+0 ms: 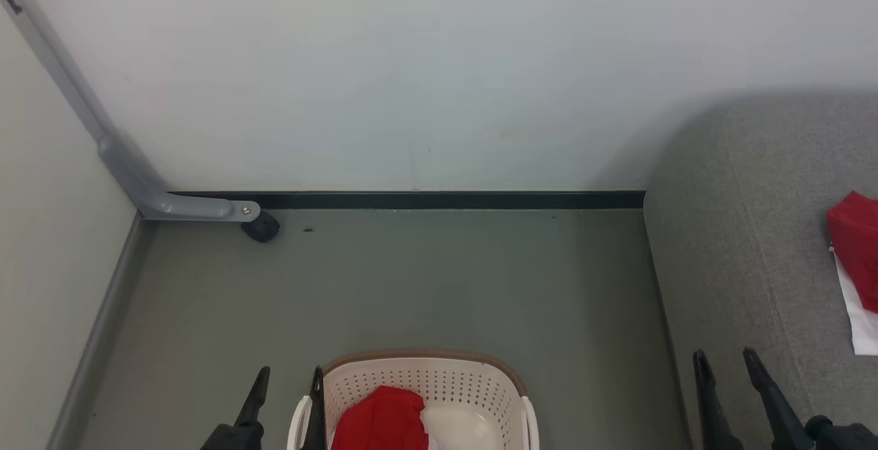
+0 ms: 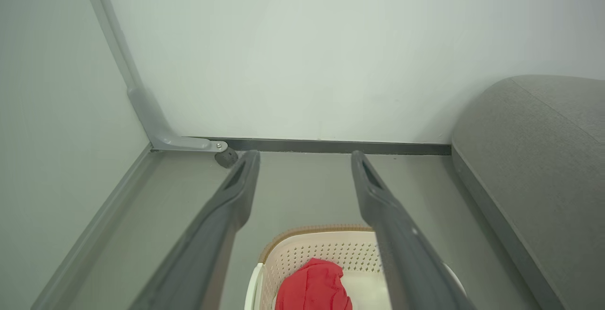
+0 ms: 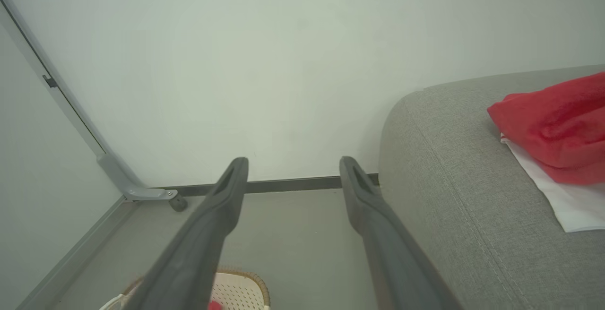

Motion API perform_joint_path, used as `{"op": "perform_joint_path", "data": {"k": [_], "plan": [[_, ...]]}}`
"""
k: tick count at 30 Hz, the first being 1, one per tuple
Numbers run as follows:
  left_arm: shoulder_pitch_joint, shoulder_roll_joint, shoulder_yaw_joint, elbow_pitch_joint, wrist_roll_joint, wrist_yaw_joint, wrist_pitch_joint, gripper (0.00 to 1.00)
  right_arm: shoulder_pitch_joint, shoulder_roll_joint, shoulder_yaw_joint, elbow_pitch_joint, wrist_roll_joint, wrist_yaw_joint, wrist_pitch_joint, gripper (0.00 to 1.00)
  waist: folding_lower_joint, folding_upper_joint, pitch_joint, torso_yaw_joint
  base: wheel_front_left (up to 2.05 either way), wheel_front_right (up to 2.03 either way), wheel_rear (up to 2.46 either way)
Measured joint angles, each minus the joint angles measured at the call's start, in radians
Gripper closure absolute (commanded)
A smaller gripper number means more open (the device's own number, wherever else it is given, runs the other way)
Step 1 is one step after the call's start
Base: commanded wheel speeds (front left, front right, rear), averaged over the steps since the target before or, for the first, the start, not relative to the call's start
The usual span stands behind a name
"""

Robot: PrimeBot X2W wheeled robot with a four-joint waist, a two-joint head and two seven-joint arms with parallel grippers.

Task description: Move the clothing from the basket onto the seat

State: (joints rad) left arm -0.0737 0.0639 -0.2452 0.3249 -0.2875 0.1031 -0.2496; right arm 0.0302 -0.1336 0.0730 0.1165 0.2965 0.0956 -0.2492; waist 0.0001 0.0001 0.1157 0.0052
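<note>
**Both grippers open and empty**

The left gripper (image 1: 291, 372) is held wide, empty, at the basket (image 1: 425, 356), in which a red garment (image 1: 381, 419) is seen. The right gripper (image 1: 724, 354) is likewise spread beside the seat (image 1: 741, 244), where a second garment (image 1: 854, 244) is laid.

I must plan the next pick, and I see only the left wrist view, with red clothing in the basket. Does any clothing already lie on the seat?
Observer: Yes. One red garment with a white part lies on the seat, at the head view's right edge.
Operator: And what is the right gripper doing?
Observer: The right gripper is open, its fingers wide apart with nothing between them. In the head view it shows at the lower right, against the seat's near edge and apart from the garment.
</note>
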Motion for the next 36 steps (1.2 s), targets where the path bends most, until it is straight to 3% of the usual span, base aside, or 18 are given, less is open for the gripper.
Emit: {"op": "perform_joint_path", "data": {"k": [13, 36], "plan": [[-0.08, 0.038, -0.041, 0.09, 0.044, -0.051, 0.005, 0.0, -0.025, 0.001, 0.021, 0.015, -0.057, -0.026, 0.0, 0.0, 0.0001, 0.0001, 0.139, -0.059, 0.0, 0.0, 0.0], [-0.446, 0.148, -0.083, 0.35, 0.125, -0.125, 0.198, 0.0, -0.107, 0.023, 0.066, -0.04, -0.097, -0.026, 0.0, 0.0, 0.0001, 0.0, 0.472, -0.195, 0.0, 0.0, 0.0]]}}
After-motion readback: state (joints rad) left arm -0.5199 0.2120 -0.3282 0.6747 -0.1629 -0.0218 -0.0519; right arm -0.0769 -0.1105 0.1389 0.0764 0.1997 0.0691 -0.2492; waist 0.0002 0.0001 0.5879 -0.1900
